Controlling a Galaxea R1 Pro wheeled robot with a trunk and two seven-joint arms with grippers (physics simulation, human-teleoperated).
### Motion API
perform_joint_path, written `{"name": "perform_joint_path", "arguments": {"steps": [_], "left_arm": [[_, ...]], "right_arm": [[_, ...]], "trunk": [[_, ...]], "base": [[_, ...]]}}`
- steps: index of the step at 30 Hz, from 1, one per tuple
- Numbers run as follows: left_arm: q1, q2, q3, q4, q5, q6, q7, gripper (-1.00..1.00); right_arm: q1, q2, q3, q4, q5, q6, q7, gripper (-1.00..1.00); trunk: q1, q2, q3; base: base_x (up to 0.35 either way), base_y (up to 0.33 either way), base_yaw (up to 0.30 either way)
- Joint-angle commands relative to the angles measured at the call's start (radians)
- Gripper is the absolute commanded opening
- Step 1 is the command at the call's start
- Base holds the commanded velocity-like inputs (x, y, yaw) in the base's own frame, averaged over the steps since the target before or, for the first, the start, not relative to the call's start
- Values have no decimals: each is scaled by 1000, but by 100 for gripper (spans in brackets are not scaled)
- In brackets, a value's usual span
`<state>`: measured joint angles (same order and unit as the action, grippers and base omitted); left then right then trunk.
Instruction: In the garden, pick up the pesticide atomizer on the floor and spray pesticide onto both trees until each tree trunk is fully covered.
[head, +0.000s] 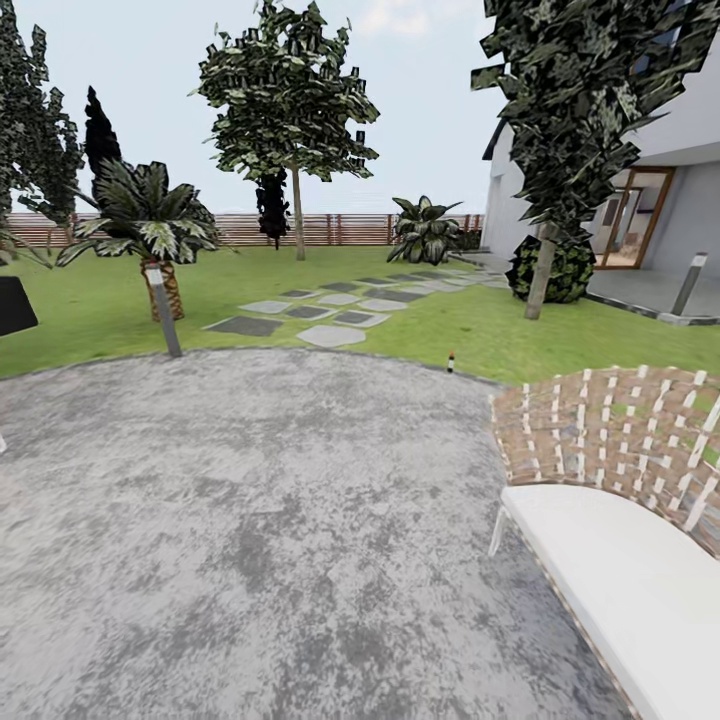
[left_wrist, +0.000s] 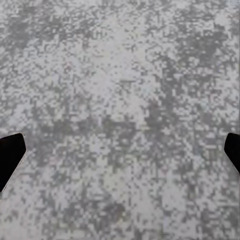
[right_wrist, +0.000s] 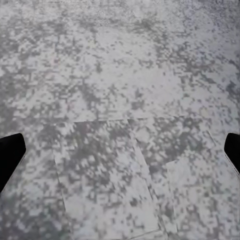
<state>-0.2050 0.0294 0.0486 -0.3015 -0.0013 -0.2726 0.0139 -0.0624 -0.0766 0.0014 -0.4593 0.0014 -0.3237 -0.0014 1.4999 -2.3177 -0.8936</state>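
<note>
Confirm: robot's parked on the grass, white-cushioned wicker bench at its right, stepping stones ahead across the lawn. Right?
Not quite. The robot is on the grey stone patio, not the grass; the head view shows it, and both wrist views look down on the same mottled stone. The bench at the right and the stepping stones ahead are correct.

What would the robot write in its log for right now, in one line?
place: stone patio | ahead: lawn, atomizer at its edge, trees | left gripper: open | right gripper: open | beside: chair
</note>
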Motion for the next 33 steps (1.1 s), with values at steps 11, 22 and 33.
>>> {"name": "perform_joint_path", "arguments": {"steps": [11, 22, 33], "left_arm": [[-1, 0, 2, 1, 0, -3, 0, 100], [-1, 0, 2, 1, 0, -3, 1, 100], [-1, 0, 2, 1, 0, -3, 1, 100]], "right_arm": [[0, 0, 0, 1, 0, -3, 0, 100], [0, 0, 0, 1, 0, -3, 0, 100], [0, 0, 0, 1, 1, -3, 0, 100]], "trunk": [[0, 0, -1], [0, 0, -1], [0, 0, -1]], "base": [[340, 0, 0], [340, 0, 0], [340, 0, 0]]}}
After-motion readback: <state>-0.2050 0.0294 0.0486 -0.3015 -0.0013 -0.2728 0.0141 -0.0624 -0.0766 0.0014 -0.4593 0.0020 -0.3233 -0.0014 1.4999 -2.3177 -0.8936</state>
